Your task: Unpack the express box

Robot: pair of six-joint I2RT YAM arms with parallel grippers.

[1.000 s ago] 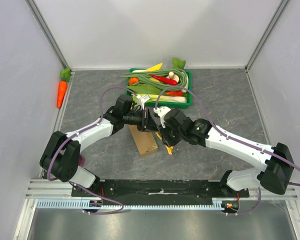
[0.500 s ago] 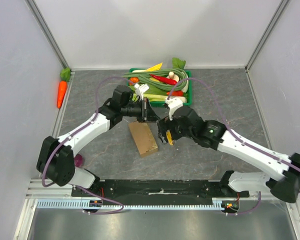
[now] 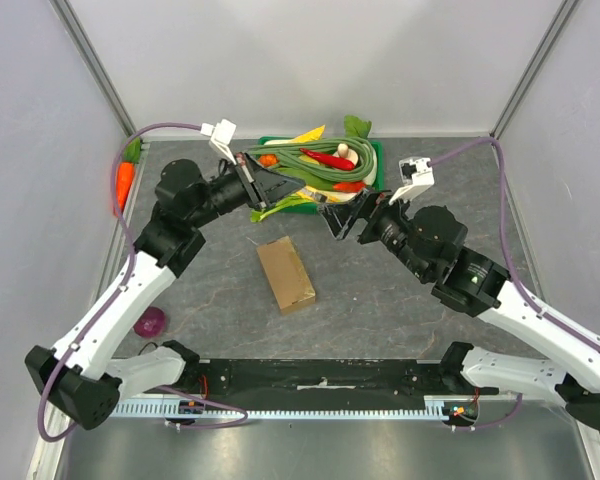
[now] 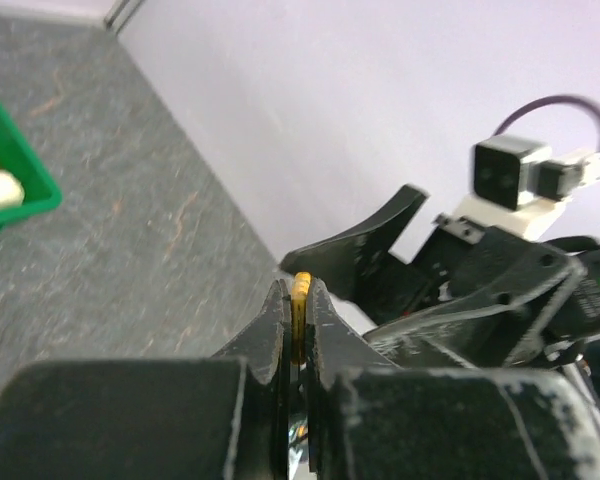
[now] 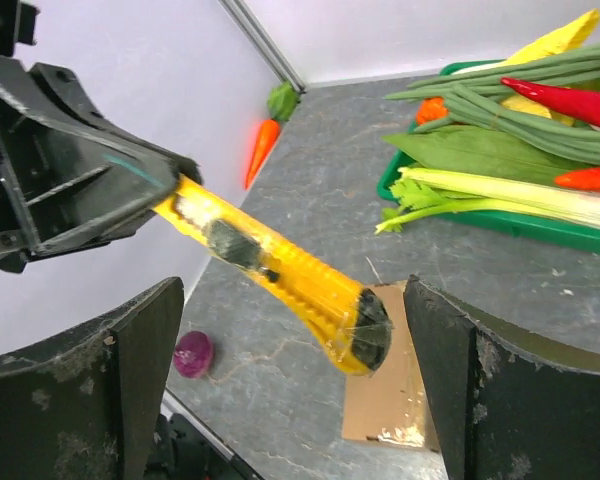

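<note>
- While a yellow knife [image 5: 280,280] is pinched in the closed left gripper [image 4: 298,305], the right gripper [image 3: 342,218] is spread wide, empty.
- The express box [image 3: 286,274] is laid flat at the middle of the bench [image 3: 220,290].
- It is judged light and stiff; its long sides should be gripped.

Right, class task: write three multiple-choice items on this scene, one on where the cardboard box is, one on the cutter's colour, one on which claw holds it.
1. Where is the express box? A) in a tray B) flat on the table C) in a claw
2. What colour is the utility knife? A) red B) blue C) yellow
3. What holds the knife? A) the left claw, shut on one end B) the other claw C) nothing

Answers: 1 B, it lies on the grey surface with nothing gripping it; 2 C, its body shows yellow; 3 A, the left claw pinches it while the right claw stands open around it.
</note>
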